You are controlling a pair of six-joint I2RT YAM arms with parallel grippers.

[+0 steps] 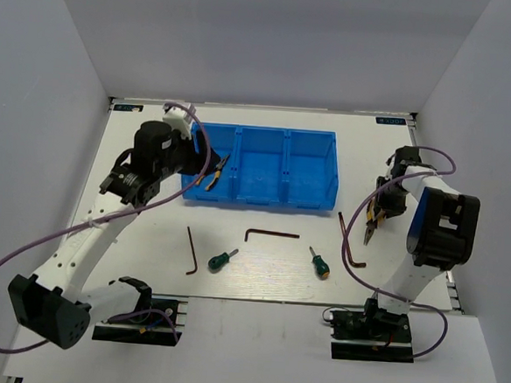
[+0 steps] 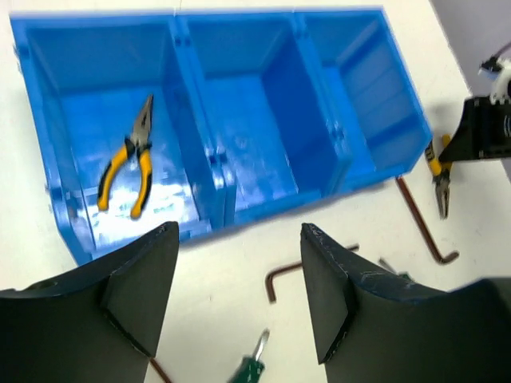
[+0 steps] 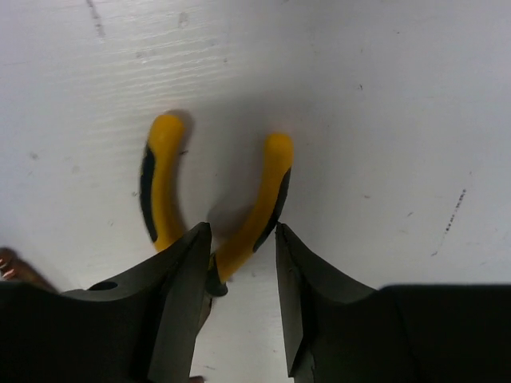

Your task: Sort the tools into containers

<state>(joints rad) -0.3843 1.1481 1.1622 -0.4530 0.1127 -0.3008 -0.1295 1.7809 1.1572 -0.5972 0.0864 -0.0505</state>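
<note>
Pickup step: right gripper (image 3: pixel 239 231), jaws apart, straddles one handle of yellow-and-black-handled steel pliers (image 3: pixel 271 171) lying on white table (image 3: pixel 383 120). Next move, by judgement: close, lift, carry leftward to bright blue three-compartment plastic bin (image 1: pixel 264 130); left gripper (image 2: pixel 239 231) spread, empty, bin just beyond its fingertips.

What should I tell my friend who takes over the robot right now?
Left gripper: open and empty, near the front of the blue bin.
Right gripper: its fingers sit on either side of one handle of the second pliers, right of the bin. It is not squeezing yet.
Done: the first pliers lie in the left compartment.
Left to do: the second pliers, three hex keys and two screwdrivers, which lie on the table in front of the bin. The middle and right compartments hold nothing.
</note>
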